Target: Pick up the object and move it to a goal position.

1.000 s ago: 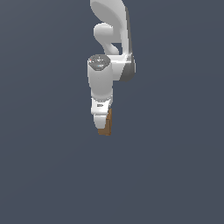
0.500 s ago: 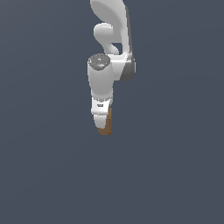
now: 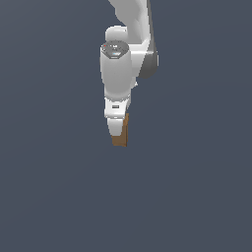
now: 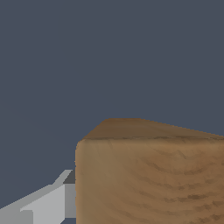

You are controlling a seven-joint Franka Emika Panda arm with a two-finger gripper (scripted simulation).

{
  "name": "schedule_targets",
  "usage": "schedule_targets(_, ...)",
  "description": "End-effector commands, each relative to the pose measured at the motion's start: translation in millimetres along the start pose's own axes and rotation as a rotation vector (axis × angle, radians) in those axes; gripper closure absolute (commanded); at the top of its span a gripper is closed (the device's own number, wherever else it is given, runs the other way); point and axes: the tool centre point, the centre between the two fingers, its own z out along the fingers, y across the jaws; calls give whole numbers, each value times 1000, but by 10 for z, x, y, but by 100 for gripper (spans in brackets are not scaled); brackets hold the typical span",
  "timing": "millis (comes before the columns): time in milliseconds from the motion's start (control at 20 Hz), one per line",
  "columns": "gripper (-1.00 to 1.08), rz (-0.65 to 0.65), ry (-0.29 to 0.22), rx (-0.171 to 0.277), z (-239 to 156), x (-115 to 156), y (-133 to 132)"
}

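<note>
The object (image 3: 122,135) is a small brown block, held upright at the lower end of the white arm in the exterior view. My gripper (image 3: 117,128) is shut on it, and a white finger covers most of its face, so only its right edge and bottom show. In the wrist view the object (image 4: 148,175) fills the near field as a brown, wood-grained block, with one grey finger (image 4: 48,201) pressed against its side. The other finger is hidden behind the block.
A plain dark grey-blue background surrounds the arm in both views. No other objects, containers or edges are visible. No goal marker can be seen.
The arm and the held block have shifted very slightly, a little up and toward the exterior view's right. The grip stays the same.
</note>
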Motion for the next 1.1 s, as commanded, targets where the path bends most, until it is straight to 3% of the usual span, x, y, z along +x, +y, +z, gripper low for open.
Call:
schedule_targets(0, 108, -1, 0, -10, -257, 50, 1)
schedule_targets(1050, 108, -2, 1, -9, -2459, 531, -203)
